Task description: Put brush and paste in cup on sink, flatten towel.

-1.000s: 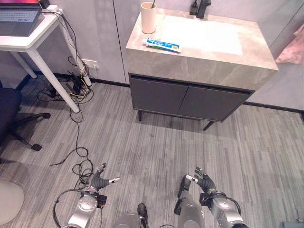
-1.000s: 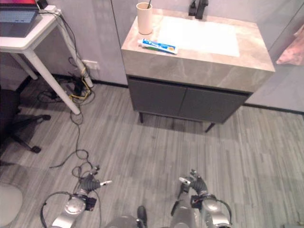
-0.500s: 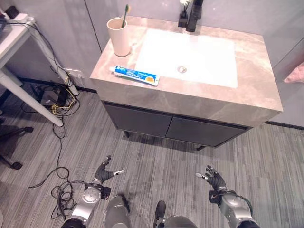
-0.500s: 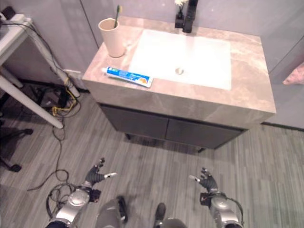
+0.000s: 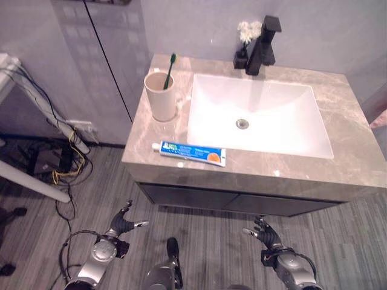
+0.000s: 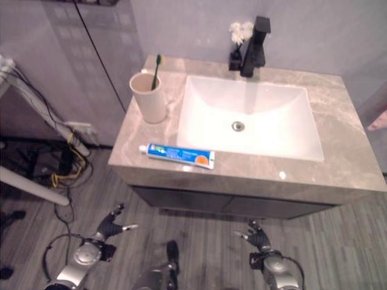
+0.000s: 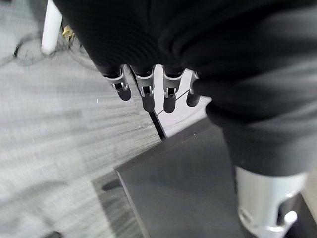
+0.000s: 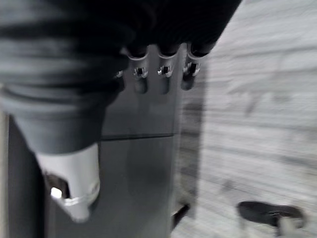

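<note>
A beige cup [image 5: 162, 96] stands on the marble sink counter [image 5: 338, 175] at its left end, with a green toothbrush [image 5: 170, 67] upright in it. A blue and white toothpaste tube [image 5: 188, 153] lies flat on the counter's front edge, in front of the cup. The white basin [image 5: 272, 121] lies to the right of both. My left hand [image 5: 121, 225] hangs low by the cabinet's left front, open and holding nothing. My right hand [image 5: 266, 232] hangs low before the cabinet's right half, fingers relaxed and open. A pink cloth [image 5: 380, 119] peeks in at the right edge.
A black faucet [image 5: 263, 43] and a small vase of white flowers [image 5: 245, 37] stand at the back of the counter. The dark cabinet doors [image 7: 188, 198] are just beyond my hands. A white table leg [image 5: 33, 181] and loose cables [image 5: 57, 166] lie on the floor at left.
The whole picture has shifted: the camera has moved closer to the sink, which now appears larger and more central. Both hands stay low and open.
</note>
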